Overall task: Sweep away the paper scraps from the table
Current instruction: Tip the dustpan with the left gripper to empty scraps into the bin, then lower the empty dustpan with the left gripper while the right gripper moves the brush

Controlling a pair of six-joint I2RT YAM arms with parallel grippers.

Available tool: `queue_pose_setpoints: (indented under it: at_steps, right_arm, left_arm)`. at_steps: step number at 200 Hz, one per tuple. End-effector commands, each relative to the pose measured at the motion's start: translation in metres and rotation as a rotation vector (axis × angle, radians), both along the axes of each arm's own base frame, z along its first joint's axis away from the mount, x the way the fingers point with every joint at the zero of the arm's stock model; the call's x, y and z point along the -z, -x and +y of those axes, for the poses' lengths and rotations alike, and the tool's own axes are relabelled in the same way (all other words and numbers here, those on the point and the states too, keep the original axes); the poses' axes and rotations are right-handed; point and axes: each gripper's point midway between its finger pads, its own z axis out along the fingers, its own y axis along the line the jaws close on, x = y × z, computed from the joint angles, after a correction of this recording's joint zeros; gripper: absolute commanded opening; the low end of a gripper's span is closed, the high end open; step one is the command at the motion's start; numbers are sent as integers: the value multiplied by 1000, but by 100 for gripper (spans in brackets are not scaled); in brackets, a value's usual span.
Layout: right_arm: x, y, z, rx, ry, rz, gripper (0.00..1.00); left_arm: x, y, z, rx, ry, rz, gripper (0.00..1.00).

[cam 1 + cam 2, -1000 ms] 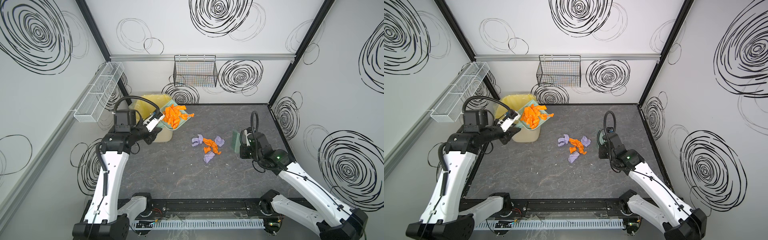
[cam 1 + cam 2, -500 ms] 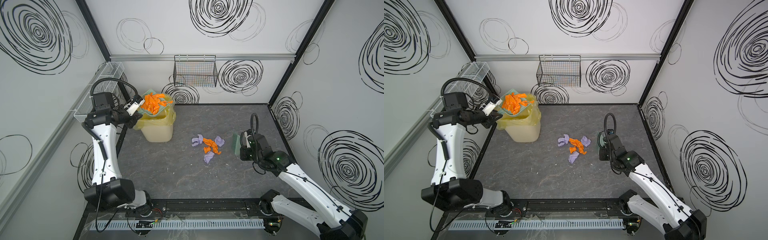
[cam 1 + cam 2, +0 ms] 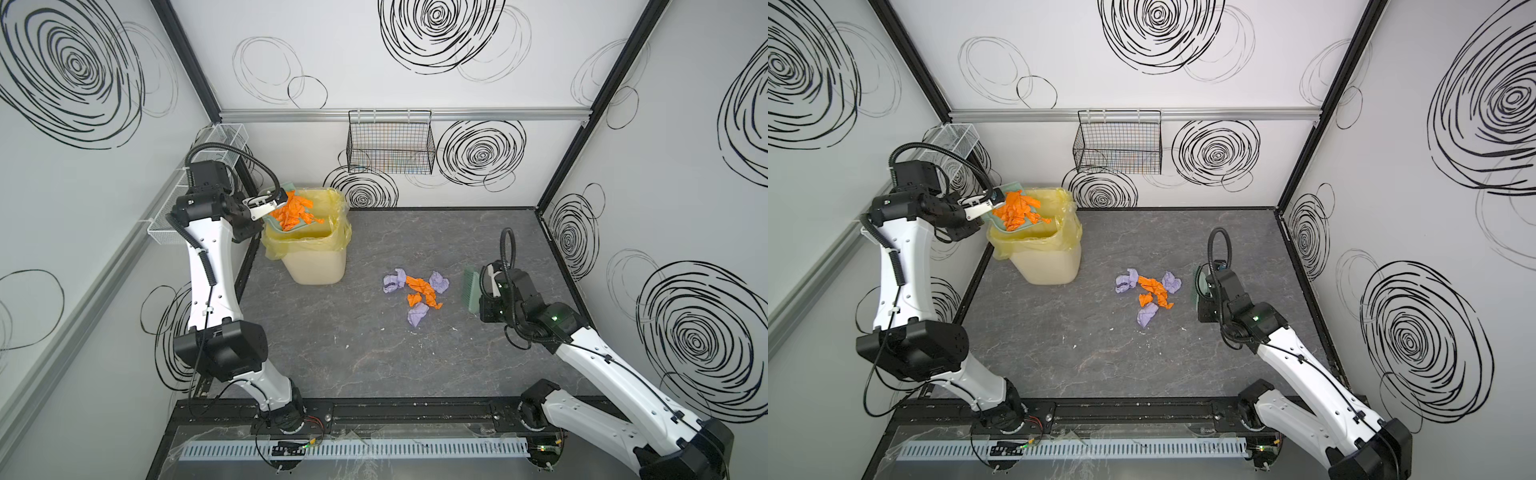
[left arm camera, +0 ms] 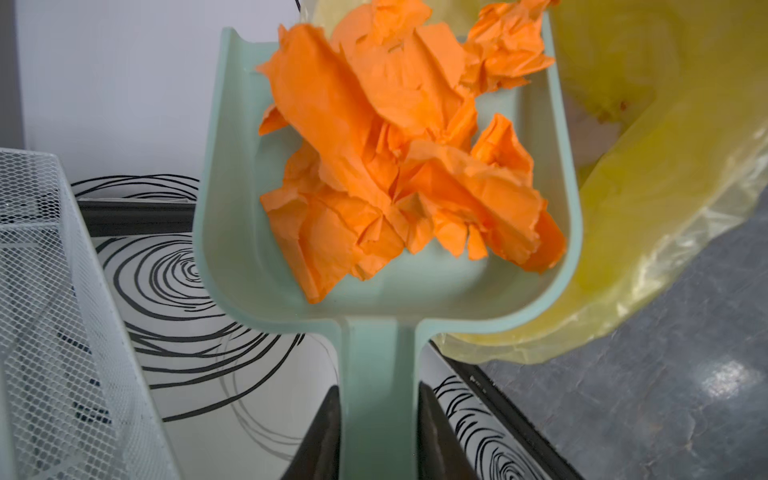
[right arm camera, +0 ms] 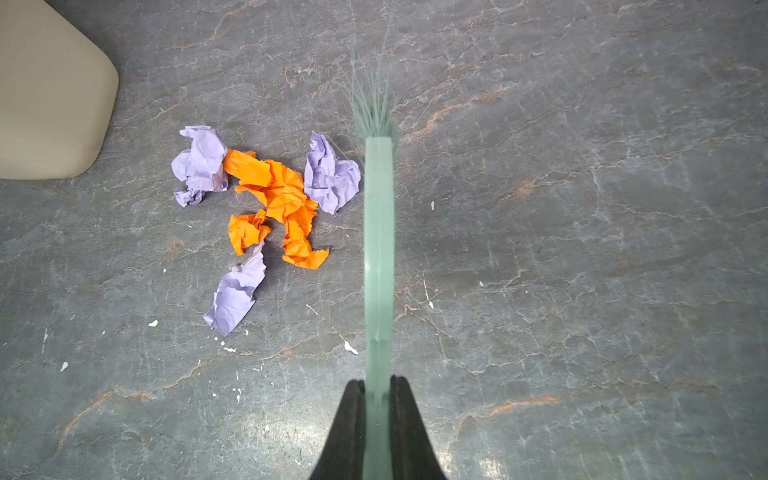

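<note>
Several paper scraps (image 5: 282,195) beside brush (image 5: 378,249)

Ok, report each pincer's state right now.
Left pincer: shut on the handle of the dustpan, which carries orange paper scraps.
Right pincer: shut on the brush.

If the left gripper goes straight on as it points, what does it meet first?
The left gripper is shut on the dustpan handle, so the pan with its orange paper scraps leads. It would probably meet the yellow bin bag first; depth is unclear.

Bright even light; glare on table (image 5: 582,291); brush (image 5: 378,249) blurred
</note>
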Motion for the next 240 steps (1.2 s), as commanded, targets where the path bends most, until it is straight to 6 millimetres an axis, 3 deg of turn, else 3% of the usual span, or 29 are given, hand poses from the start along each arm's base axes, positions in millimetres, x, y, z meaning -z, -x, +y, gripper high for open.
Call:
queue_pose_setpoints:
  at_steps: [1,46,109,139,177,191,209,240]
  right_arm:
    - [-6,-4,2,7,-24,-33,0]
    - [-5,-2,2,9,-35,-30,0]
    - [-7,1,0,9,-39,-37,0]
    - [-20,-6,10,-10,-82,-60,0]
    - [-53,-27,49,-71,-271,-114,0]
    - [-63,-39,65,-81,-344,-128,0]
    - [-75,-56,87,-86,-444,-147,0]
    - [-88,-91,127,-69,-618,-185,0]
  left_arm:
    - [-21,1,11,34,-222,-16,0]
    - [-47,-8,10,77,-463,-118,0]
    - [-87,-9,6,81,-645,-269,0]
    - [-122,-8,9,55,-602,-355,0]
    - [-166,19,-16,85,-357,-429,0]
    - [-167,32,-29,112,-292,-439,0]
    - [-153,50,-51,161,-202,-431,0]
    - [-94,75,-88,224,-66,-325,0]
